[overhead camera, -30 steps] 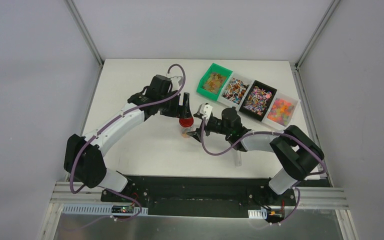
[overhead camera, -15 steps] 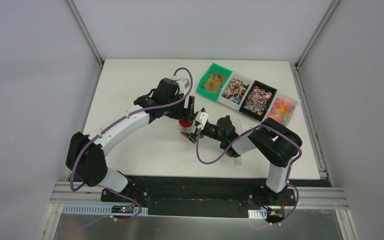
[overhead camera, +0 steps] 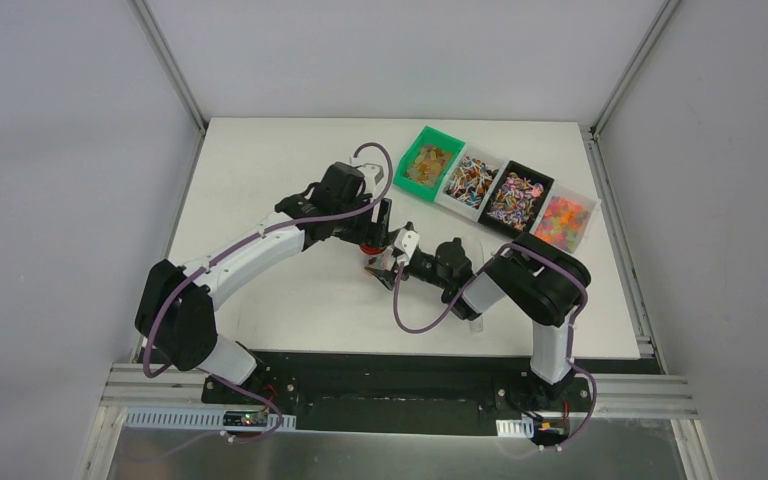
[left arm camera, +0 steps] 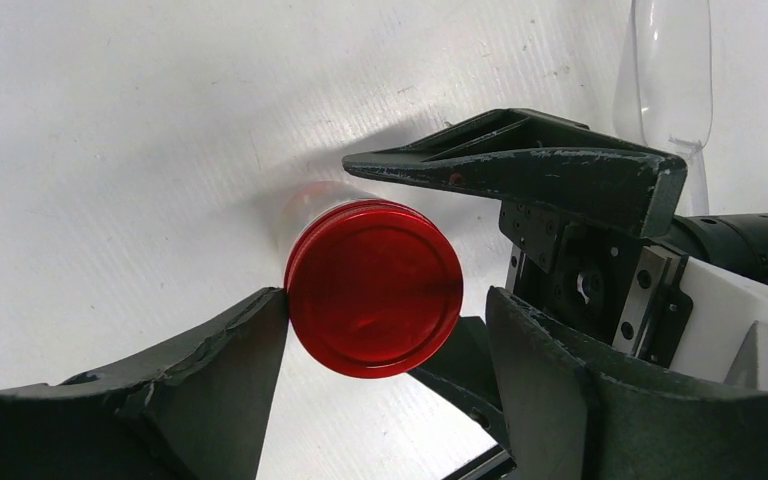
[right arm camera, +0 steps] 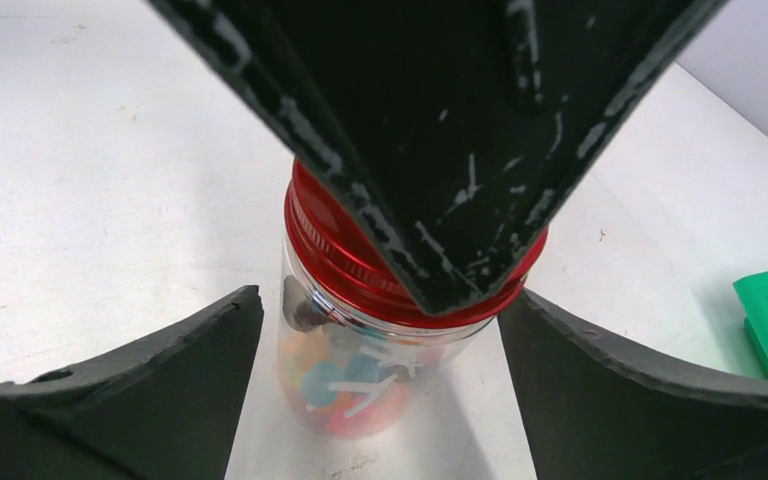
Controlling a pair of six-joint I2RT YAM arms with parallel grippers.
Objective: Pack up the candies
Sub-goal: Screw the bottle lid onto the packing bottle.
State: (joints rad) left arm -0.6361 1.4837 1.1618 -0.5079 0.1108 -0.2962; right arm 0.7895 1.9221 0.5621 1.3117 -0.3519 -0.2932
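A small clear jar [right arm camera: 380, 350] with a red lid [left arm camera: 374, 288] stands on the white table, holding some of the candies [right arm camera: 360, 385]. My left gripper [left arm camera: 385, 300] hangs over the lid from above, open; its left finger [left arm camera: 250, 350] touches the lid's edge and the right finger stands off it. My right gripper [right arm camera: 378, 302] reaches in low from the side, open, with a gap on each side of the jar. In the top view both grippers meet at the jar [overhead camera: 372, 252]. More candies fill the bins [overhead camera: 516, 200] at the back right.
A green bin [overhead camera: 427, 163], a white bin [overhead camera: 470, 180], a black one and a clear bin [overhead camera: 563, 222] stand in a row. A clear plastic scoop [left arm camera: 660, 70] lies on the table behind the right gripper, near the right arm [overhead camera: 520, 285].
The right gripper has come down a little and its fingers flank the jar. The left gripper has come down over the red lid and its jaws have narrowed slightly.
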